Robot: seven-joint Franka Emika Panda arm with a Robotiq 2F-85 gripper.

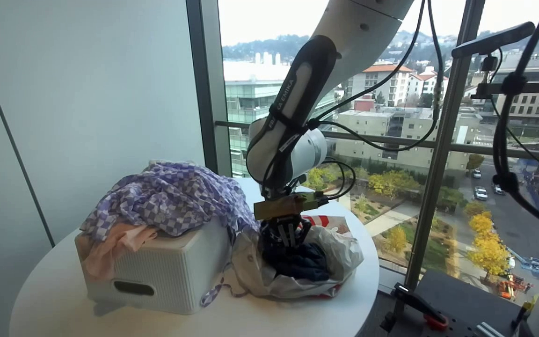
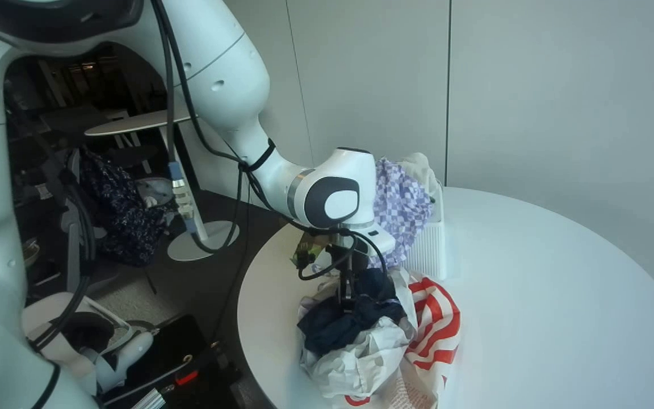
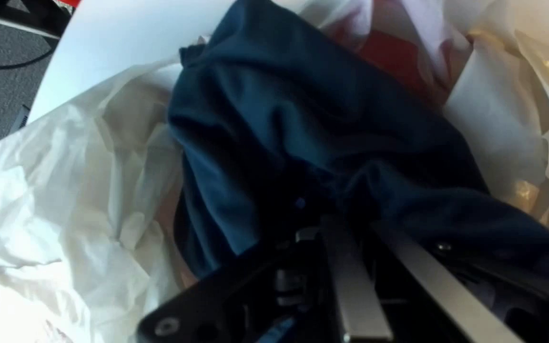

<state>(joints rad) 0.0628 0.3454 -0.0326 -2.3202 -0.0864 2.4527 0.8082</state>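
1. Before you is a round white counter (image 2: 543, 295).
2. On it rests a crumpled white bag (image 2: 361, 363) with bold red stripes, its mouth spread wide.
3. In that mouth you have the navy cloth (image 3: 274, 114): matte, very dark, bunched into thick rounded folds with nearly black creases, and a small flap sticking out at its upper left in your wrist view.
4. Your end effector (image 3: 353, 233) is drawn narrow, pinching a bit of the navy cloth.
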